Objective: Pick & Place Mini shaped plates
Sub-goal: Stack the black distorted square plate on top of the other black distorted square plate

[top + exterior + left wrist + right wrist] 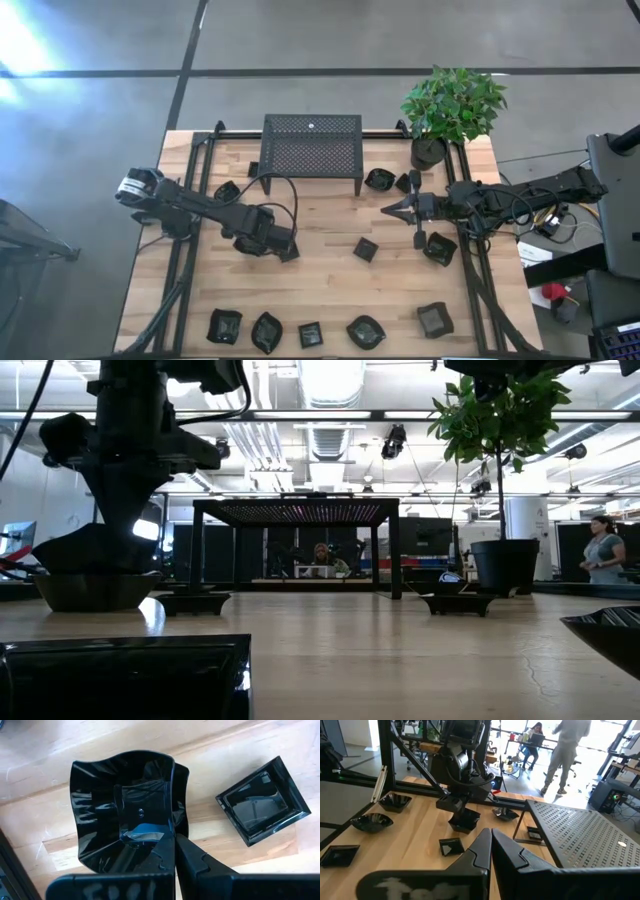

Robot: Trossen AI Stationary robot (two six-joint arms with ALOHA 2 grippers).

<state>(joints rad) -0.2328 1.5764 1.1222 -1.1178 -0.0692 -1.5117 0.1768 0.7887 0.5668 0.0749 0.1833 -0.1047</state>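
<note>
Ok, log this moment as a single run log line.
left gripper: shut on wavy-edged mini plate, table centre-left | right gripper: shut, empty, raised before mesh stand | small square plate: loose beside

The wooden table (330,270) stood on a grey floor (300,40) marked with dark lines, and bright light glared across the floor's upper left. Behind the table a large open room stretched away under a white ceiling with long strip lights (330,380) and ducts. A leafy plant (452,103) in a black pot (505,567) stood at the table's far right corner. A person (603,550) stood far off to the right, another (568,750) stood in grey clothes near a seated person (532,737) at a desk.
</note>
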